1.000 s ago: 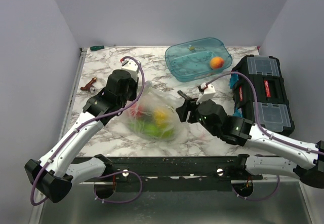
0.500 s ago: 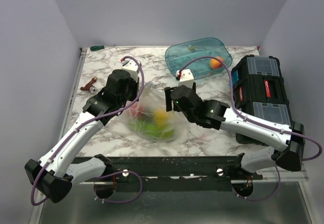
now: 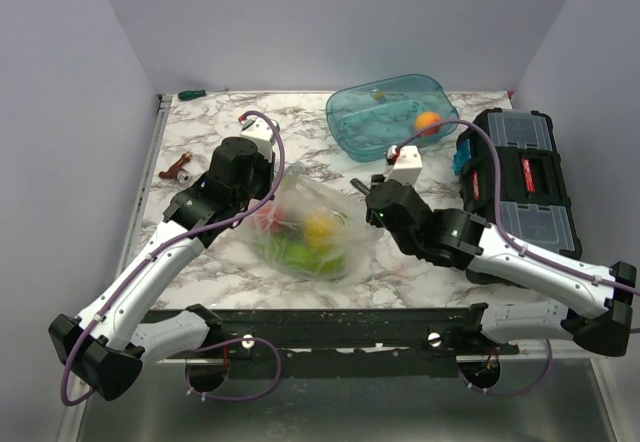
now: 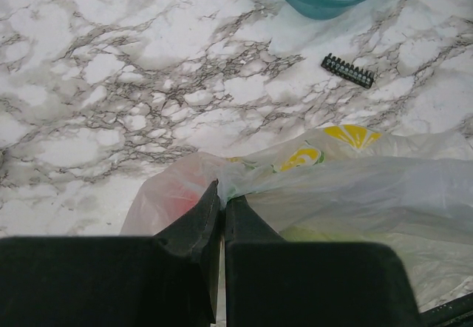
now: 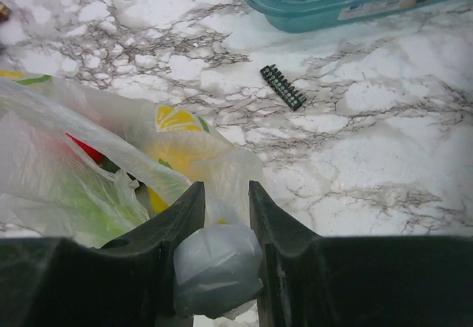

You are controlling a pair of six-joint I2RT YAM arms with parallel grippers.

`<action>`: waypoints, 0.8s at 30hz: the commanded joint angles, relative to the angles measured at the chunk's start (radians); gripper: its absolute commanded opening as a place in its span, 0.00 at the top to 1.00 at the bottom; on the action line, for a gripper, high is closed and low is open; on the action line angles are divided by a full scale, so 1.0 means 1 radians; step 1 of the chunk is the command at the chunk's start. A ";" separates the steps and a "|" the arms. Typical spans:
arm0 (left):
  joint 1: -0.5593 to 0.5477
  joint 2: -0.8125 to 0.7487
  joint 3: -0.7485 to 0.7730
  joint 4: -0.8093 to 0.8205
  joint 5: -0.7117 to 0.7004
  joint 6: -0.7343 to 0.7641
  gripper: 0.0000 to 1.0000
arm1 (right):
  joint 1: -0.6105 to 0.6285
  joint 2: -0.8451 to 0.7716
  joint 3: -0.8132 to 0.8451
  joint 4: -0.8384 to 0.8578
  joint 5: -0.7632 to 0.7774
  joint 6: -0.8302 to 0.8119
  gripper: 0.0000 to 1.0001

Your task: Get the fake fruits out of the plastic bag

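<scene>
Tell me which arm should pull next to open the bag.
Right, probably. The left gripper is shut on the plastic bag at its edge, anchoring it; the right gripper grips a wad of film, with bare marble table beside it.

Bright, even light; soft shadows

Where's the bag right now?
Top view: bag lies mid-table, nearer than the tub, left gripper pinching its left edge, right gripper its right.
</scene>
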 commanded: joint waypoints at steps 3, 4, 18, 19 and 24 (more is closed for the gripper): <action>0.006 0.002 0.006 0.023 -0.018 -0.009 1.00 | 0.006 -0.094 -0.094 -0.007 -0.011 0.084 0.86; 0.004 0.001 0.006 0.022 -0.018 -0.008 1.00 | 0.006 -0.099 -0.102 -0.007 -0.018 0.094 0.93; 0.000 -0.094 0.215 -0.325 0.050 -0.153 0.15 | 0.005 -0.145 -0.190 0.142 -0.155 0.124 0.99; -0.006 -0.102 0.234 -0.352 0.060 -0.159 0.15 | 0.005 -0.145 -0.194 0.148 -0.156 0.122 0.99; -0.147 -0.137 0.207 -0.319 0.120 -0.190 0.10 | 0.005 -0.159 -0.202 0.169 -0.158 0.111 0.99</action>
